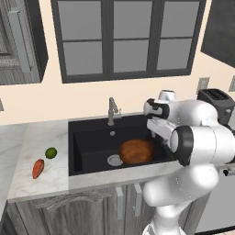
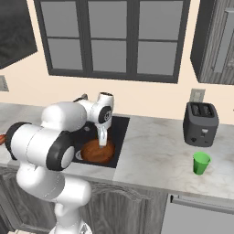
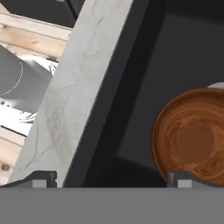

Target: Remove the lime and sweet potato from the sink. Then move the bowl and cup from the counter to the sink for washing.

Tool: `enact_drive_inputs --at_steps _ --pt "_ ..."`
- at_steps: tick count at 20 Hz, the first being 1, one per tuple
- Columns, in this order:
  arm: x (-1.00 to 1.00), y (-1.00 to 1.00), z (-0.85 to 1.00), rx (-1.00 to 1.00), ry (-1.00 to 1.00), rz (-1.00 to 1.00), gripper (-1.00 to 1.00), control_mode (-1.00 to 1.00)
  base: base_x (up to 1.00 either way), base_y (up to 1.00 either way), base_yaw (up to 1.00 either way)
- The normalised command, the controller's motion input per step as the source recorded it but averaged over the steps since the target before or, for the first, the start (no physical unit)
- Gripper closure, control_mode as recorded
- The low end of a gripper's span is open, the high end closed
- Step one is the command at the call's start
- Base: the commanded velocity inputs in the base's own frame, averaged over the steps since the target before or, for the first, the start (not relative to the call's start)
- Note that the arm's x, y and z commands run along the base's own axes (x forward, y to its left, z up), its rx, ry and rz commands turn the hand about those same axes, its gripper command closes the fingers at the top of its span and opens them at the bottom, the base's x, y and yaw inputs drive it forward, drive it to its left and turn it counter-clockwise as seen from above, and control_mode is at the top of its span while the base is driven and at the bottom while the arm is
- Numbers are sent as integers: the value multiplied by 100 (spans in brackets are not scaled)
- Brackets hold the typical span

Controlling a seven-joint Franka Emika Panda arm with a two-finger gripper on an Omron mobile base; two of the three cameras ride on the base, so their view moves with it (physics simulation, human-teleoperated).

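The brown wooden bowl [image 1: 136, 151] rests upright inside the black sink [image 1: 87, 142], beside the silver drain [image 1: 114, 160]. My gripper [image 2: 101, 142] hangs just above the bowl [image 2: 98, 152], near the sink's right wall. In the hand view its fingertips [image 3: 41, 178] stand wide apart, so it is open with nothing between them, and the bowl [image 3: 192, 135] lies to the right. The lime [image 1: 51, 153] and the sweet potato [image 1: 38, 168] lie on the counter [image 1: 46, 133] left of the sink. The green cup [image 2: 200, 163] stands upright on the counter [image 2: 155, 155] to the right.
A grey faucet [image 1: 111, 111] rises behind the sink. A dark toaster [image 2: 200, 123] stands against the wall behind the cup. Windows and wall cabinets hang above. My own arm covers the sink's right rim in the left base view.
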Motion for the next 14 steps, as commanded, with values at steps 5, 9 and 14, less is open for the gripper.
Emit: enact_drive_inputs --at_steps 5,9,14 --pt "-29 -17 37 -1 0 -20 -100 -100 0 0 0" --pt "-28 -16 38 -2 0 -26 -100 -100 0 0 0" --pt "-24 -14 38 -5 -1 -29 -100 -100 0 0 0"
